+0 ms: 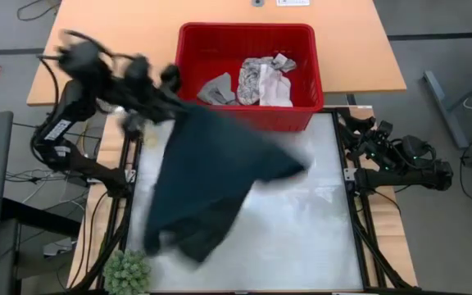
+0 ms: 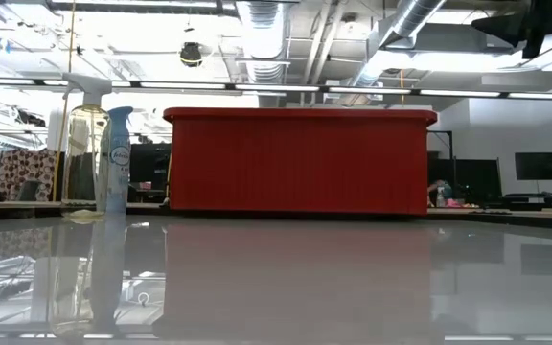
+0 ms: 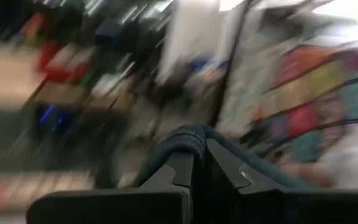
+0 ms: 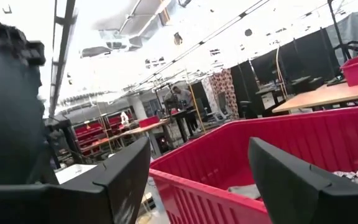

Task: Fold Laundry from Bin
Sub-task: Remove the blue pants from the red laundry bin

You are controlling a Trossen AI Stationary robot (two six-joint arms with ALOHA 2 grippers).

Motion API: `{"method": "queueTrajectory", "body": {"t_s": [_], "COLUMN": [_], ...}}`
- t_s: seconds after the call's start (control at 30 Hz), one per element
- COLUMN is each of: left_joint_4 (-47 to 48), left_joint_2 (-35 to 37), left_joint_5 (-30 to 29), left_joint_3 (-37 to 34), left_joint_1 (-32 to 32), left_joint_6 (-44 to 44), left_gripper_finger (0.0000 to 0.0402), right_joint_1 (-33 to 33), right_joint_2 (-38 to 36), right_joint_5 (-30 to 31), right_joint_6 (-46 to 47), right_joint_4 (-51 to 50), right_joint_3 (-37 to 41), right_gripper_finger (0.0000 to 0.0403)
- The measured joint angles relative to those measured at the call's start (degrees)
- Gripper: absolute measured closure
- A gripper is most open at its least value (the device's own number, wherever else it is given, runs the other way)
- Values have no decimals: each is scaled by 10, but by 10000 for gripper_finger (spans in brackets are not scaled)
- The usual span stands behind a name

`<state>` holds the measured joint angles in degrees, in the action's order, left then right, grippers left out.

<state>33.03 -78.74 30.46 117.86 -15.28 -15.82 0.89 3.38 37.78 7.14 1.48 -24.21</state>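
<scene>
The left fingers [image 3: 197, 168] are pinched tight on a fold of the dark garment [image 1: 211, 176], at about ten o'clock on the bench [image 1: 301, 238] in the high view, just off the near left corner of the red bin [image 1: 248, 37]. From that grip the garment hangs and spreads blurred toward six o'clock, over the left half of the white bench top. The bin sits at twelve o'clock; inside lie a leaf-patterned cloth [image 1: 262, 80] and a small grey cloth [image 1: 215, 88]. The right fingers [image 4: 197, 180] stand wide and empty at three o'clock, off the bench edge, facing the bin. A spray bottle [image 2: 115, 158] shows in the low view; a small green plant [image 1: 127, 272] sits at seven o'clock.
</scene>
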Motion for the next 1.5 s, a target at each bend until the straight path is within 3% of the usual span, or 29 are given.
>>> {"method": "queueTrajectory", "body": {"t_s": [0.17,0.37,0.43,0.67,0.9,1.03,1.17,1.27,1.5], "left_joint_4": [130,114,100,-7,-10,-9,-2,49,218], "left_joint_2": [-42,-126,-151,-194,-177,-161,-154,-150,-160], "left_joint_5": [-115,-117,-100,64,83,92,144,127,21], "left_joint_3": [0,0,0,0,0,2,2,2,-9], "left_joint_1": [20,34,36,58,83,99,107,115,117], "left_joint_6": [-21,-31,-46,-38,15,-27,-83,-106,-56], "left_gripper_finger": [392,391,390,344,244,183,143,136,137], "right_joint_1": [0,0,0,8,14,13,13,13,13], "right_joint_2": [0,0,0,0,0,0,1,5,32], "right_joint_5": [-2,-3,-3,-23,-65,-65,-66,-66,-83], "right_joint_6": [52,119,135,144,144,144,142,140,140], "right_joint_4": [-37,-109,-119,-120,-119,-119,-121,-121,-122], "right_joint_3": [0,0,0,0,0,0,0,0,1], "right_gripper_finger": [106,106,106,106,106,106,106,106,106]}}
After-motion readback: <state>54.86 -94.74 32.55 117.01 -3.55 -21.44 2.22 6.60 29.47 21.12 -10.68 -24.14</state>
